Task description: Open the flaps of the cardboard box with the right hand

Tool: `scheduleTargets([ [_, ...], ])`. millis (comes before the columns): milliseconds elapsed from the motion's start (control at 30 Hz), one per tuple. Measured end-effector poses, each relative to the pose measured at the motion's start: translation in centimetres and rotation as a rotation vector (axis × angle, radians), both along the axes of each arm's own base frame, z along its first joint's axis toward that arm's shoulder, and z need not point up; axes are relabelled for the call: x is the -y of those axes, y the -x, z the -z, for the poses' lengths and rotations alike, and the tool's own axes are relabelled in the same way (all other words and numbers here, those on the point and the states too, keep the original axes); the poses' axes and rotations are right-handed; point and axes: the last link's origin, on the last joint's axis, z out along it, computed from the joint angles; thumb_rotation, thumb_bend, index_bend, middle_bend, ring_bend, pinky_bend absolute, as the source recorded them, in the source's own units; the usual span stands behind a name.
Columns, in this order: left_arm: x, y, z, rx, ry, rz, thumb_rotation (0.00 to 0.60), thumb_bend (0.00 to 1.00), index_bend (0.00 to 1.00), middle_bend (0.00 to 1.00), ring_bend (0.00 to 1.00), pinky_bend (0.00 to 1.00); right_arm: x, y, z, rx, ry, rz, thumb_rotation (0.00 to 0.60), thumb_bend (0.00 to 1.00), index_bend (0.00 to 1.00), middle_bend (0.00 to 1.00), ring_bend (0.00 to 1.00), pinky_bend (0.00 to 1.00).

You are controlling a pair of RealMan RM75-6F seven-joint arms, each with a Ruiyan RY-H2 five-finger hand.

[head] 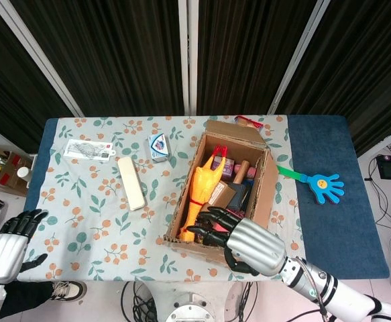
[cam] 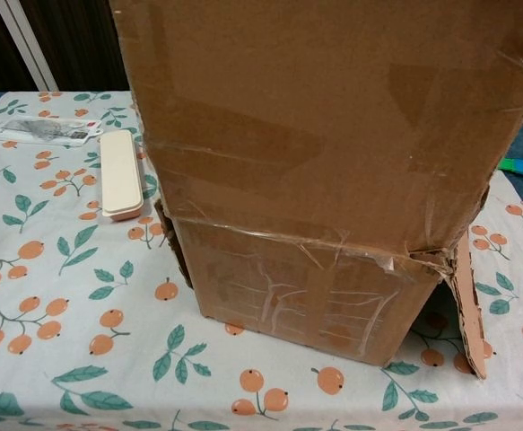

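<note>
Table (floral-clothed): cardboard box, oddments.

The open cardboard box stands right of centre on the tabletop. A rubber chicken toy lies inside along its left wall. The right hand rests at the box's near edge. Left of the box lies a long flat case, with a small carton behind it. A hand-shaped plastic clapper lies right of the box.
</note>
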Motion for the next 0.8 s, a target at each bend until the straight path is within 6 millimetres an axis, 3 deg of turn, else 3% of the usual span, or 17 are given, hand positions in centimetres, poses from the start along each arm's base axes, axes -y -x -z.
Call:
scheduleTargets([
  [300,-0.5,-1.1,1.1,0.013,0.022,0.030,0.600,0.00,0.14,0.14,0.14,0.23,-2.1,-0.4,-0.1,0.032,-0.106,-0.035,0.600,0.95,0.00,0.36,0.01,0.00],
  [633,-0.2,-0.4,0.8,0.014,0.015,0.010,0.600,0.00,0.14,0.13,0.14,0.23,-2.0,0.7,-2.0,0.063,-0.089,0.000,0.600,0.93,0.00,0.29,0.00,0.00],
  [733,-0.2,-0.3,0.8,0.020,0.012,0.010,0.600,0.00,0.14,0.13,0.14,0.23,-1.5,2.0,-2.5,0.011,-0.015,0.016,0.600,0.81,0.00,0.18,0.00,0.00],
  [800,-0.2,-0.2,0.8,0.026,0.008,0.009,0.600,0.00,0.14,0.14,0.14,0.23,-1.0,3.2,-2.7,-0.051,0.063,0.028,0.600,0.64,0.00,0.06,0.00,0.00],
])
